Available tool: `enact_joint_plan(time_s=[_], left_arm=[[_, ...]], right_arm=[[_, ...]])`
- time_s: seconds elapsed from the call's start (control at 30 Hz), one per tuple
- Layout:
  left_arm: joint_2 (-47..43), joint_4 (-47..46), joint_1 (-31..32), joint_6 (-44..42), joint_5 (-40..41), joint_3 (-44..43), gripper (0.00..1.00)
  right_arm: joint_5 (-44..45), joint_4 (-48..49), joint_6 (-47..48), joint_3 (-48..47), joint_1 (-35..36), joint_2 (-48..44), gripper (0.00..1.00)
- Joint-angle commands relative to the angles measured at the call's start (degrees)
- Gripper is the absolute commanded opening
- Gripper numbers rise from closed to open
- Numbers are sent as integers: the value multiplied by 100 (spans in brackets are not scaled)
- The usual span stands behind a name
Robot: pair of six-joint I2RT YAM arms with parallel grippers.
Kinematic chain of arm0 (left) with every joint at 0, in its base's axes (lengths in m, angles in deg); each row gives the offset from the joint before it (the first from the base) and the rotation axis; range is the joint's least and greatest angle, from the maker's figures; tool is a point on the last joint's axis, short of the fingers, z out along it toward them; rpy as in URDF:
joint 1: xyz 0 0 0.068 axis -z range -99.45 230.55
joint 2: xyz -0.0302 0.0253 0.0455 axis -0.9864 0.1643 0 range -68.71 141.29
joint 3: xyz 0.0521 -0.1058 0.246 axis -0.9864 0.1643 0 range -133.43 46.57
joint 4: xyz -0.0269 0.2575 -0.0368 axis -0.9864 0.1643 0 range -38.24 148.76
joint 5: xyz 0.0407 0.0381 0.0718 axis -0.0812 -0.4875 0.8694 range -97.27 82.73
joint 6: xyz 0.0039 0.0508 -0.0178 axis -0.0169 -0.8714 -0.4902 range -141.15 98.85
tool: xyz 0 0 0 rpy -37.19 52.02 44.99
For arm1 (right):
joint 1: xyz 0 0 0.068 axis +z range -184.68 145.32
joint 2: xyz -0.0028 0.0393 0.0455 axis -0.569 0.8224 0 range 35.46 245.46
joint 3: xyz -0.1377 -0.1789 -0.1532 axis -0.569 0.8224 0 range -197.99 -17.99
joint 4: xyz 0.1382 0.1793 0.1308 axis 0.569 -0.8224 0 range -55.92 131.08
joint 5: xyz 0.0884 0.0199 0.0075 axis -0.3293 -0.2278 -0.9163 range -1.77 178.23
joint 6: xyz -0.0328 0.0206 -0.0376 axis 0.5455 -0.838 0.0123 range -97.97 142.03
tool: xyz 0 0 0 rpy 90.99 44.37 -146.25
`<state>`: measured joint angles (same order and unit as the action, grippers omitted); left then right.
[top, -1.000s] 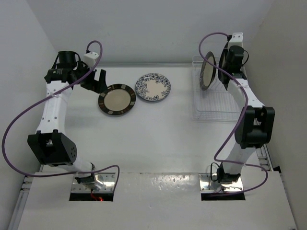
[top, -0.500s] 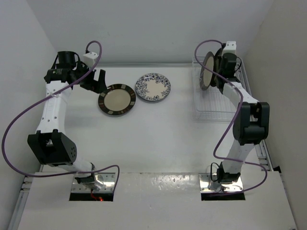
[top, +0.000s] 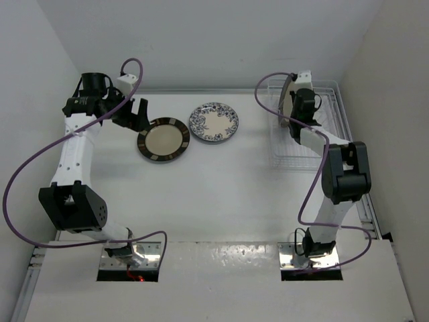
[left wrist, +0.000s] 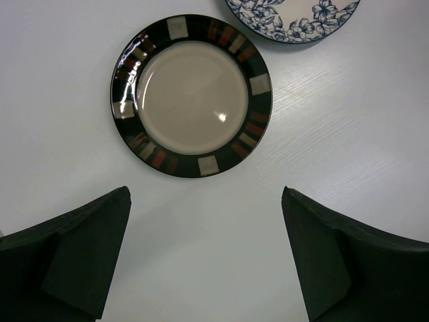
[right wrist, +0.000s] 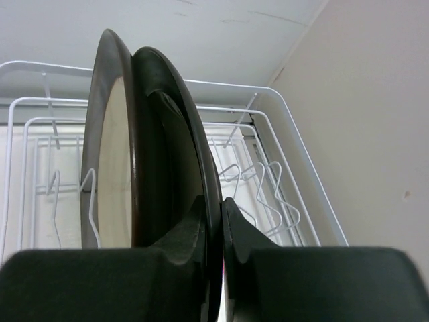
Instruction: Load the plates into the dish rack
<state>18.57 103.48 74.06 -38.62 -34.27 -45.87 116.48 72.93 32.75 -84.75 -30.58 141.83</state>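
Right jaws clamp dark-rimmed plate (right wrist: 175, 144) upright at dish rack (right wrist: 269, 102), tabletop 2 o'clock. Left jaws wide open, empty; striped plate (left wrist: 192, 96) at their 12 o'clock.

Looks like a robotics lab test cell, not a home kitchen. My left arm (top: 72, 157) & right arm (top: 343, 176) are bolted via metal mounts (top: 131, 260) to the near edge of a bare white tabletop (top: 221, 191), boxed in by plain white walls (top: 214, 40) on 3 sides. Purple cables (top: 300, 212) loop loose along each arm. Kitchen bits here: plates (top: 163, 139) & a wire dish rack (top: 335, 94).
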Motion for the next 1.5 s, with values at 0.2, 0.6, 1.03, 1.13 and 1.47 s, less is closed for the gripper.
enact_joint_plan(time_s=[0.2,0.6,1.03,1.13,1.47], left_arm=[[-1,-84,-64,51,-68,33,100],[113,-84,-64,51,108,209,100],[403,-189,-11,218,2,271,100],[334,-189,41,218,2,411,100],[-19,-242,42,52,116,816,100]], right_arm=[[207,945,-510,182,100,-468,39],[1671,1339,-71,181,30,-1442,69],[-2219,-3977,-3449,-1419,1311,-1384,88],[-2542,-3232,-5085,-717,1462,-996,95],[-2219,-2808,-6862,-1040,1920,700,88]])
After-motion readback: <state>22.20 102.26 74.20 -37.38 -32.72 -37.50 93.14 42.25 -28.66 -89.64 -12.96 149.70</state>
